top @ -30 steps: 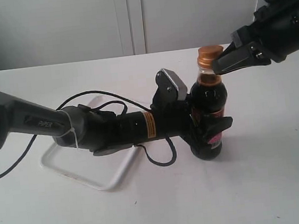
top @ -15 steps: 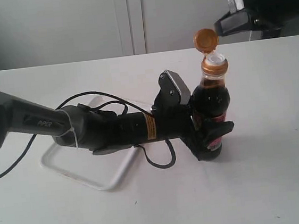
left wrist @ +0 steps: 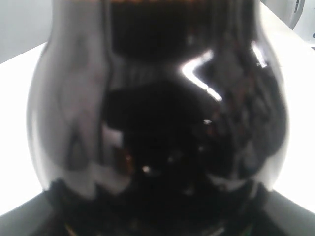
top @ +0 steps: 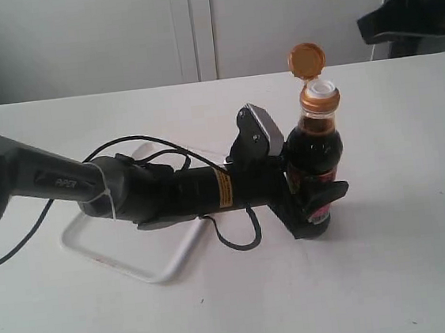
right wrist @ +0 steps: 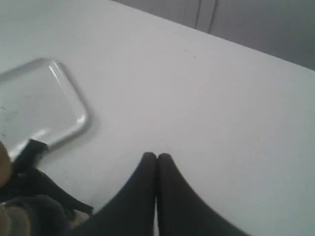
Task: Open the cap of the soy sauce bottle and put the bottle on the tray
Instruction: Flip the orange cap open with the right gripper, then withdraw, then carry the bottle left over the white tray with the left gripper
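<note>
pale cabinet doors stand behind a white counter [top: 393, 276]. your left jaws are clamped around the lower body of the soy sauce bottle [top: 315, 137], which is held upright a little right of the counter's middle, long axis vertical. its orange cap [top: 306, 60] is flipped up on its hinge, leaving the white spout [top: 320, 88] bare. the tray [top: 150, 269] lies flat toward the counter's left side, back along your left arm [top: 177, 191], which crosses over its far side. so the carry, by my judgement, runs leftward, and the left arm is the one for it. your right arm [top: 417, 7] hangs high by the far right corner, well apart. the left wrist view gives only dark glass. the right wrist view shows the tray's rounded corner [right wrist: 74, 105] and the right jaws pressed together, empty.
</note>
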